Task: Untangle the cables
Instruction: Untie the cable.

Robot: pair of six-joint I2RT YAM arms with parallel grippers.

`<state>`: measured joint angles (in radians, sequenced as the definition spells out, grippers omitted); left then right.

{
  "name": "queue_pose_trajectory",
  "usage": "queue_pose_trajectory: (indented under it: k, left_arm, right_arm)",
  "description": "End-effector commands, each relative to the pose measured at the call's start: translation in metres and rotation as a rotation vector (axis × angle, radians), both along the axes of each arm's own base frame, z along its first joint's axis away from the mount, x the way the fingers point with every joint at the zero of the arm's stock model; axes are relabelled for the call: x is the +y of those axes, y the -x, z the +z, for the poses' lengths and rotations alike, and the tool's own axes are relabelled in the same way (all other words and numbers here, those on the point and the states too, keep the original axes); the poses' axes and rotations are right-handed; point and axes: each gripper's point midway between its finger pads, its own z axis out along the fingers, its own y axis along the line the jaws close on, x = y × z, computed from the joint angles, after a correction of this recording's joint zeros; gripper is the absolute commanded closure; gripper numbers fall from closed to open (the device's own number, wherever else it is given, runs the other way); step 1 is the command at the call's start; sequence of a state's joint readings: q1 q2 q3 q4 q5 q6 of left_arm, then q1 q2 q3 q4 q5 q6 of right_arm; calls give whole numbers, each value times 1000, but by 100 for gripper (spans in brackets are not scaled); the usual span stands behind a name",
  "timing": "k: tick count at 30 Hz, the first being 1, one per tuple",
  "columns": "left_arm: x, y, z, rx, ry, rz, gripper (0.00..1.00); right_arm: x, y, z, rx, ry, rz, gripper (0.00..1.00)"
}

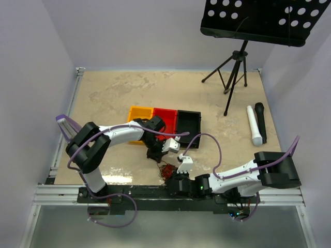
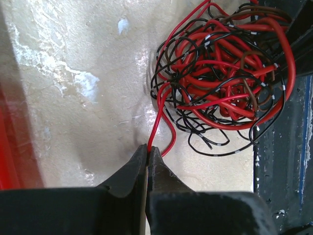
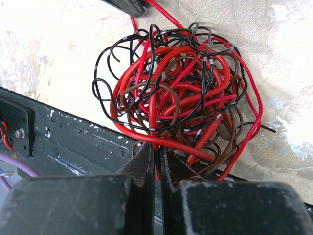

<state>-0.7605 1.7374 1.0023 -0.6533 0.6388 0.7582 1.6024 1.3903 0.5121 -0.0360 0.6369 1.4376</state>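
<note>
The cables (image 1: 167,171) lie as a small snarl of red, black and brown wires near the table's front edge, between both arms. In the left wrist view the cables (image 2: 222,73) fill the upper right, and one red strand (image 2: 157,122) runs down into my left gripper (image 2: 148,148), which is shut on it. In the right wrist view the cables (image 3: 176,98) sit just above my right gripper (image 3: 157,149), whose jaws are shut on a red strand at the snarl's near side. My left gripper (image 1: 155,154) is just behind the snarl, my right gripper (image 1: 178,175) beside it.
Yellow (image 1: 139,114), red (image 1: 165,118) and black (image 1: 187,123) bins stand in a row behind the left arm. A white cylinder (image 1: 253,125) and a black one (image 1: 260,121) lie at the right. A music stand (image 1: 234,72) stands at the back right. The dark base rail (image 3: 73,142) runs right beside the snarl.
</note>
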Motion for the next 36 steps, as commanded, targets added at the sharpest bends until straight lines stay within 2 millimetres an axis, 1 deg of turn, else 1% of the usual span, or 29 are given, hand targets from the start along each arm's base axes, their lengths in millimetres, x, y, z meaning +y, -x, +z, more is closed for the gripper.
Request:
queue_pose_trajectory:
  k: [1, 4, 7, 12, 14, 17, 19, 20, 21, 22, 24, 25, 29, 30, 34, 36]
  left_arm:
    - [-2, -9, 22, -71, 20, -31, 100]
    - [0, -14, 45, -136, 45, -10, 100]
    - [-2, -23, 77, -217, 94, 40, 100]
    - [-4, -29, 114, -254, 124, 111, 100]
    - [-4, -33, 133, -294, 145, 123, 100]
    - [-5, -39, 164, -354, 186, 148, 100]
    - [-4, -37, 181, -368, 210, 159, 100]
    - [-5, -36, 191, -377, 231, 164, 100]
    - [-4, -35, 197, -375, 238, 169, 100]
    - [-4, -33, 203, -372, 244, 168, 100]
    - [-3, -28, 212, -361, 257, 170, 100]
    - [-3, -26, 216, -356, 263, 168, 100]
    - [-1, -18, 222, -338, 281, 177, 100]
    - [-1, -17, 223, -332, 281, 179, 100]
    - [0, -13, 226, -311, 287, 186, 100]
    - [-1, -11, 230, -307, 297, 192, 100]
  right_arm:
    - [-21, 1, -17, 21, 103, -13, 100]
    - [-21, 0, -16, 20, 102, -17, 100]
    - [-21, 1, -15, 23, 106, -16, 100]
    - [-18, 2, -11, 22, 111, -10, 100]
    - [-19, 2, -11, 20, 120, -8, 99]
    - [-19, 2, -7, 17, 127, -14, 93]
    - [-20, 2, -1, 12, 120, -18, 83]
    - [-19, 2, 7, 4, 99, -15, 76]
    - [-18, 0, 17, -12, 76, -15, 68]
    - [-16, 0, 27, -28, 55, -11, 63]
    - [-15, -2, 52, -75, 12, -3, 49]
    - [-14, -4, 65, -101, -10, 4, 46]
    - [-8, -12, 118, -231, -65, 39, 37]
    - [-7, -13, 130, -259, -70, 46, 37]
    - [-10, -28, 166, -377, -51, 15, 34]
    - [-14, -37, 179, -431, -37, -21, 34]
